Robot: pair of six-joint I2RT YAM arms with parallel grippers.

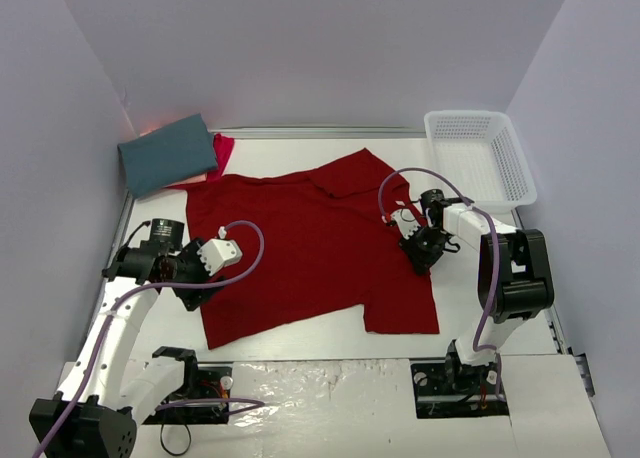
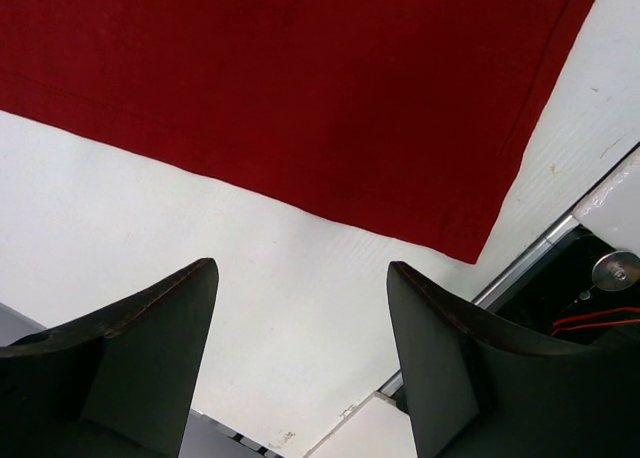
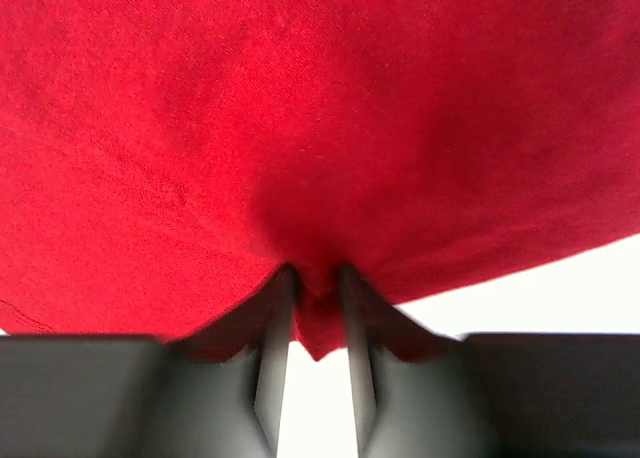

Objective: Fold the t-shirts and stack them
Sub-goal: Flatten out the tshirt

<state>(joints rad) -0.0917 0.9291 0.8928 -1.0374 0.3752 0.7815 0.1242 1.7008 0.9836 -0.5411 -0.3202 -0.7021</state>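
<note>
A deep red t-shirt (image 1: 300,248) lies spread flat across the middle of the table. My right gripper (image 1: 420,253) sits at the shirt's right edge, shut on a pinch of the red cloth (image 3: 320,108), which bunches between the fingers of the gripper (image 3: 318,278). My left gripper (image 1: 198,293) is at the shirt's left side, near its lower corner. In the left wrist view that gripper (image 2: 300,268) stands open over bare table, and the red hem (image 2: 300,88) lies just beyond the fingertips. A folded slate-teal t-shirt (image 1: 168,153) rests at the back left on a pinkish-red one (image 1: 222,150).
A white mesh basket (image 1: 520,168) stands at the back right corner. The white table (image 1: 290,153) is bounded by grey walls at the left, back and right. A metal rail and dark gap (image 2: 560,278) run along the table's near left edge.
</note>
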